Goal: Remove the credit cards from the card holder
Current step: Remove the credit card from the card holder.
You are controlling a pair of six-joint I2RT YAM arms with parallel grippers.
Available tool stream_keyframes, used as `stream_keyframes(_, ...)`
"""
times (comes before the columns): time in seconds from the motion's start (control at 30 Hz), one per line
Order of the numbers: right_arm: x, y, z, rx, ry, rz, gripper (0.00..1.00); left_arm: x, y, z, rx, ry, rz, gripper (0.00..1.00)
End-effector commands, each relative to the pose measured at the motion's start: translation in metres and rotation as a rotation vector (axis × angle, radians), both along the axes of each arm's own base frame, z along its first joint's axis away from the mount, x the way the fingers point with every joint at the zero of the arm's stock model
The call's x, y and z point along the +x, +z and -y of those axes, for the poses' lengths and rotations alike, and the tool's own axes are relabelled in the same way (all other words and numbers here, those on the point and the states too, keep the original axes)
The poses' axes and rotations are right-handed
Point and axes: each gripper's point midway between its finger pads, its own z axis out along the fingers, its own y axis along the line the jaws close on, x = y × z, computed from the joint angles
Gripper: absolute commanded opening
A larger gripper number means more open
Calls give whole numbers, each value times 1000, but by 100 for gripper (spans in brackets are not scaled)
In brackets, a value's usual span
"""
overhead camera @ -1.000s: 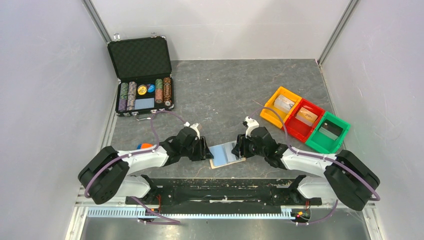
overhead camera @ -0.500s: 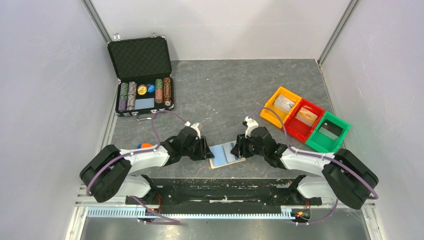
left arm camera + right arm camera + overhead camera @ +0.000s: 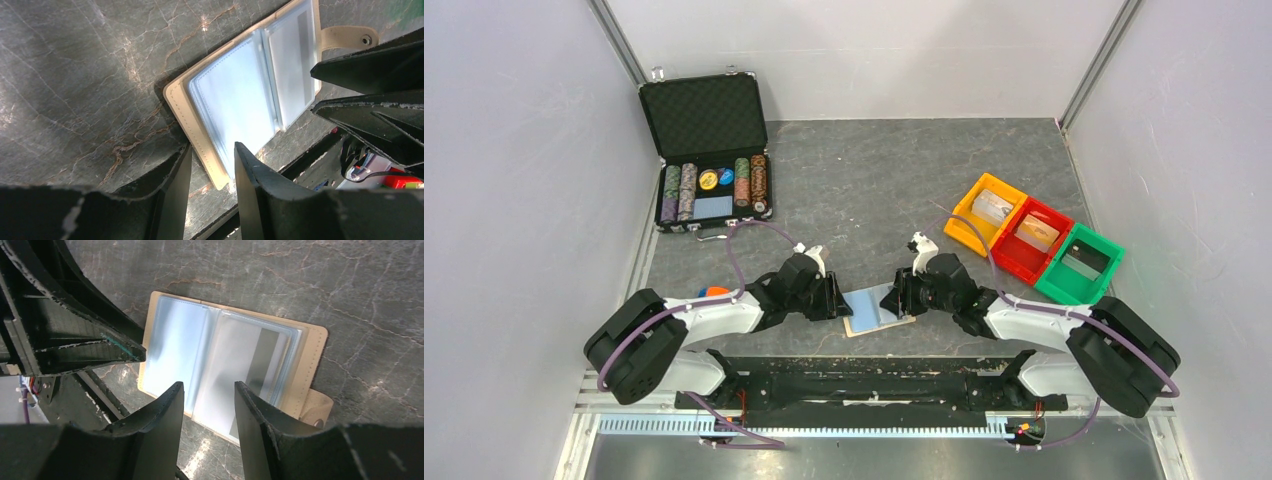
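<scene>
Right wrist view: card holder (image 3: 311,357) lay open on the table (image 3: 350,290) between both arms, long axis left-right, its pocketed credit card (image 3: 250,370) under the right gripper (image 3: 209,390), fingers parted and empty, while the left gripper (image 3: 212,160), likewise parted, hung over the opposite corner.
</scene>
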Motion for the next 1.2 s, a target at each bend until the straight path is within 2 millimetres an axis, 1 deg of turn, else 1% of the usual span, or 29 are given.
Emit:
stream_keyframes(0.0,12,3,8,-40,-47,46,44,-3,-1,2,-4,-41,21,44)
stream_keyframes(0.13,16,2,17,-84,-72,64,44,-4,-1,2,-6,-43,19,44)
stream_keyframes(0.23,17,1,20,-96,-81,67,44,-3,0,3,-9,-44,22,44)
stream_keyframes(0.43,13,-6,20,-108,-69,48,44,-3,0,2,-8,-41,20,44)
stream_keyframes(0.57,13,-8,20,-110,-68,45,44,-3,0,2,-9,-39,21,44)
stream_keyframes(0.9,2,-11,11,-50,-31,-2,44,-4,1,1,-16,-35,21,44)
stream_keyframes(1.17,-5,4,-5,63,17,-13,44,-5,2,3,-28,-37,19,44)
